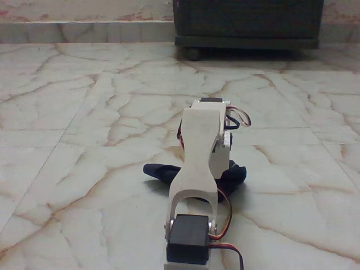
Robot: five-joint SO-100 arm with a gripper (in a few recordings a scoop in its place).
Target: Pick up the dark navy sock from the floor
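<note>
Directly behind the white arm (201, 157), the dark navy sock (159, 171) is held in the gripper, partly lifted. Reaching and gripping seem done; further raising remains. Its long axis runs left to right across the fixed view, ends showing either side of the arm. Jaws are hidden; I cannot tell their state.

The white plastic arm (197, 169) extends away from the camera over the glossy cream-white marble floor (84, 124). Its gripper (216, 140) points downward; the jaws are hidden by the arm. The crumpled dark navy sock (163, 171) is held in the jaws, protruding on both sides. A dark wooden cabinet (247, 22) stands well beyond.
</note>
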